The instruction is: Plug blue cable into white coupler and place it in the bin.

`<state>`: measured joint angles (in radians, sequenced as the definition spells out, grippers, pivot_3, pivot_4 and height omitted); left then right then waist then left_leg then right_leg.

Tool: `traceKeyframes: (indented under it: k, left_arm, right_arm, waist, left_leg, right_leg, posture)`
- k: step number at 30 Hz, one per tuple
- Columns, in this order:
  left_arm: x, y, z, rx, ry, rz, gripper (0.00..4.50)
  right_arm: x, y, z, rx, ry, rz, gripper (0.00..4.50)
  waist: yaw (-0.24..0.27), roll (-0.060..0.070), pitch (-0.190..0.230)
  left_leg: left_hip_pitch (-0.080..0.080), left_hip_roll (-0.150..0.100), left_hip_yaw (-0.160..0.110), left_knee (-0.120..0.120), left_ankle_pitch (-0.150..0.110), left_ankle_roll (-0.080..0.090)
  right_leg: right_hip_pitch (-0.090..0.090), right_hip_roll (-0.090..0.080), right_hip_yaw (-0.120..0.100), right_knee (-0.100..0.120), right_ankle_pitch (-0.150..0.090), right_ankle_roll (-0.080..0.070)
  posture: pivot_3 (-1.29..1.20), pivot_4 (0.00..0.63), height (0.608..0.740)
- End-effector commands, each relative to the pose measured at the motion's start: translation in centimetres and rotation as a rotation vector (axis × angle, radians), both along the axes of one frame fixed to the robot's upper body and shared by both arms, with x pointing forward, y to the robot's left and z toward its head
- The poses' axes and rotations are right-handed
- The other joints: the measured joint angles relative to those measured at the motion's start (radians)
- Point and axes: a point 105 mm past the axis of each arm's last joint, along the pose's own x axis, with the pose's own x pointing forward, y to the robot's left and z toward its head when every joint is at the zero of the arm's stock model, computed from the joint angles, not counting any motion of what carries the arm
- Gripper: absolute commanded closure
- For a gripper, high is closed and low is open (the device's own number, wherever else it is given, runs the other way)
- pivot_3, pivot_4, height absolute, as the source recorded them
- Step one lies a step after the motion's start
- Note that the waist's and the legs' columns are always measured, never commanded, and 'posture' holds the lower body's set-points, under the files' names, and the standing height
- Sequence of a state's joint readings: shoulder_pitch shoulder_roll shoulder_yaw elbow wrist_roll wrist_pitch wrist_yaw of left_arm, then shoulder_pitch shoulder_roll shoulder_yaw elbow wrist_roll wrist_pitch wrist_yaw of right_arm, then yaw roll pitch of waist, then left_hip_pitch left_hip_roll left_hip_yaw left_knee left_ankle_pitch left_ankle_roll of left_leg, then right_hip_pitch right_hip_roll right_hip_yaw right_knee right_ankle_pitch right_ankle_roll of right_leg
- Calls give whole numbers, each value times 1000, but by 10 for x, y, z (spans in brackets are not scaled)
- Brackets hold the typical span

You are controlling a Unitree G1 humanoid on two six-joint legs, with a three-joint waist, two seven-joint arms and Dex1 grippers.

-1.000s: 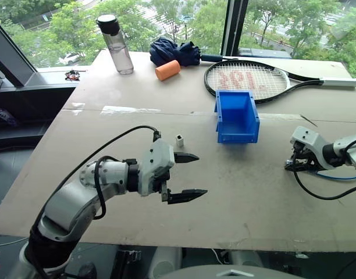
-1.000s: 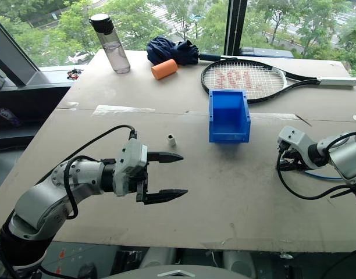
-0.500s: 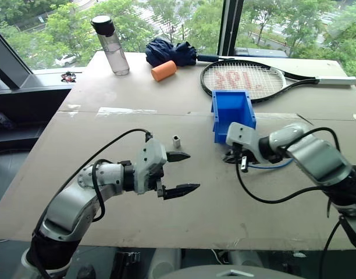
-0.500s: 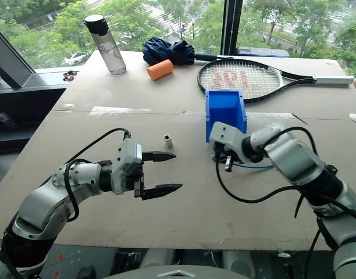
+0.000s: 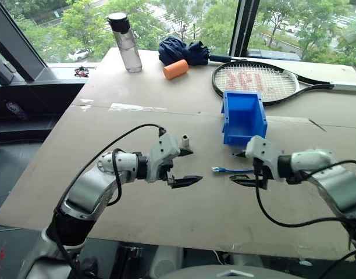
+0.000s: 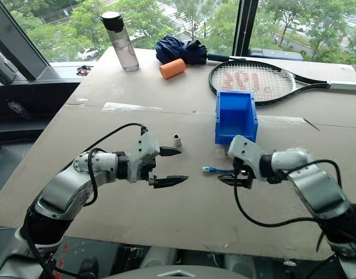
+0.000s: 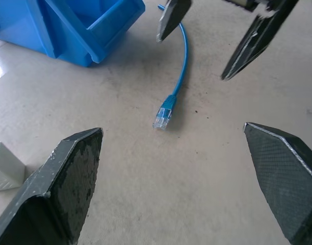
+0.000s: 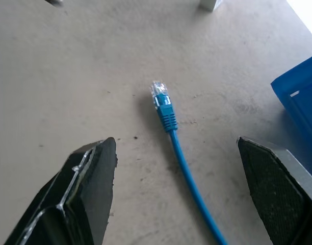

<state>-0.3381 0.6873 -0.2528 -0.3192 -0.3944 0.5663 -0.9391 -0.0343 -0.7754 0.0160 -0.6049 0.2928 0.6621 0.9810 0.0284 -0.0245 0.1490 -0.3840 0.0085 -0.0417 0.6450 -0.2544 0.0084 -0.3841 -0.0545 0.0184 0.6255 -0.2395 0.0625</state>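
Blue cable (image 5: 225, 170) lying loose at centre frame (plug end free), between left gripper (image 5: 185, 167) and right gripper (image 5: 243, 168), both wide open, empty. Bin (image 5: 244, 118) just above.

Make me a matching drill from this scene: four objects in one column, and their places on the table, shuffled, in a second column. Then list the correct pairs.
Objects:
1. blue cable
2. white coupler
3. bin
4. water bottle

Places:
A. standing at the far edge of the table, by the window
B. just in front of the tennis racket
C. lying flat between the left gripper and the right gripper, held by neither
D. right beside the left gripper's upper finger, on the far side

Pairs: 1-C, 2-D, 3-B, 4-A
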Motion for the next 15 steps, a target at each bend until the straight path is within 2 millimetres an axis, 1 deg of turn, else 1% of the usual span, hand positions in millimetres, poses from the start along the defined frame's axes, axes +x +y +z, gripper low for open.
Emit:
traceKeyframes:
  k: [1,3,5,7,8,9,10,13,14,15]
  left_arm:
    - [8,-14,-5,27,-57,-60,0]
    - [16,-24,-13,44,-64,-69,0]
    - [23,-32,-19,46,-60,-74,0]
    - [25,-35,-32,95,-46,-99,502]
    - [27,-36,-37,116,-40,-108,800]
    - [27,-36,-42,133,-32,-120,1231]
    - [28,-35,-45,149,-23,-130,1565]
    - [29,-32,-54,187,-32,-172,2946]
    - [30,-32,-55,183,-31,-181,3365]
    - [32,-31,-55,176,-29,-184,3881]
  right_arm:
    - [-30,-16,18,42,-132,-46,621]
    - [-48,-28,14,67,-131,-143,621]
    - [-59,-34,13,82,-139,-225,621]
    - [-66,-36,11,91,-137,-283,526]
    - [-69,-35,10,95,-136,-301,526]
    - [-71,-33,10,103,-137,-317,526]
    - [-72,-32,10,112,-138,-330,526]
    - [-73,-23,9,157,-115,-350,526]
    - [-74,-20,8,179,-101,-356,526]
    - [-73,-16,8,205,-86,-362,526]
  waist:
    - [-10,1,0]
    - [-20,2,0]
    - [-21,3,-1]
    - [-26,3,-2]
    - [-29,3,-2]
    - [-31,4,-2]
    - [-31,4,-2]
    - [-29,4,-3]
    - [-29,3,-4]
    - [-29,3,-4]
  left_leg:
    - [0,0,1,0,0,0]
    - [3,1,3,0,0,0]
    - [5,2,4,0,0,0]
    - [5,3,4,2,0,0]
    - [5,4,5,3,0,0]
    - [5,4,5,3,0,0]
    - [5,4,5,3,0,0]
    - [5,4,4,3,0,0]
    - [5,4,4,3,0,0]
    - [5,4,4,3,0,0]
  right_leg:
    - [0,0,1,0,0,0]
    - [1,2,4,1,0,0]
    - [4,2,4,1,-3,2]
    - [4,3,5,1,-4,1]
    - [4,4,5,1,-5,0]
    - [4,4,5,1,-5,0]
    - [4,4,5,1,-5,0]
    - [3,4,4,1,-5,0]
    - [3,3,5,1,-5,-1]
    - [3,3,5,1,-4,-1]
  posture:
    - [0,150,740]
    - [0,150,740]
    - [0,150,740]
    - [0,150,740]
    - [0,150,740]
    - [0,150,740]
    - [0,150,740]
    - [0,150,740]
    - [0,150,740]
    - [0,150,740]
